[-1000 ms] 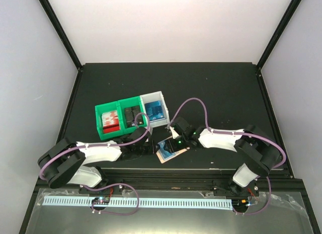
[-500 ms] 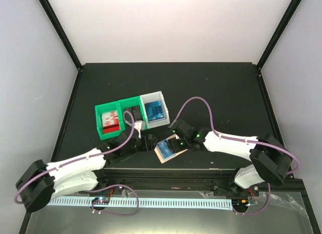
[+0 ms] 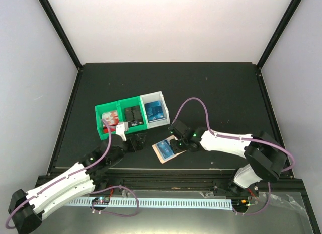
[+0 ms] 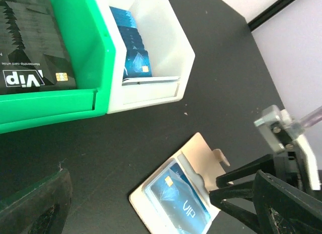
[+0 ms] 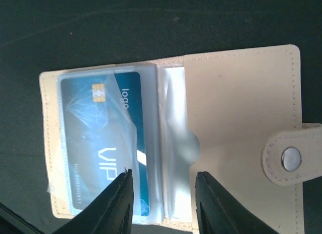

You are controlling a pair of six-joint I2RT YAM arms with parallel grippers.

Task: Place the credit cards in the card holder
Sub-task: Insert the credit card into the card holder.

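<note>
The tan card holder [image 3: 160, 154] lies open on the black table, flap and snap tab [image 5: 284, 158] to one side. Blue credit cards [image 5: 95, 143] marked VIP sit in its clear sleeve, visible too in the left wrist view as credit cards [image 4: 176, 199]. My right gripper [image 5: 163, 183] is open just over the holder [image 5: 241, 108], one finger above the cards, the other above the flap, nothing pinched. My left gripper [image 3: 133, 142] stands wide open and empty, left of the holder [image 4: 201, 151]. More blue cards [image 4: 132, 48] stand in the white bin [image 4: 151, 93].
A green two-part bin [image 3: 108, 135] sits left of the white bin [image 3: 160, 124]; it holds black VIP cards [image 4: 30, 58] and red-and-white cards [image 3: 109, 119]. The right gripper's fingers [image 4: 236, 177] show at the holder's edge in the left wrist view. The table's front edge runs just below the holder.
My left gripper opened wide and moved left, away from the holder. My right gripper shifted left over the holder and its jaws narrowed.
</note>
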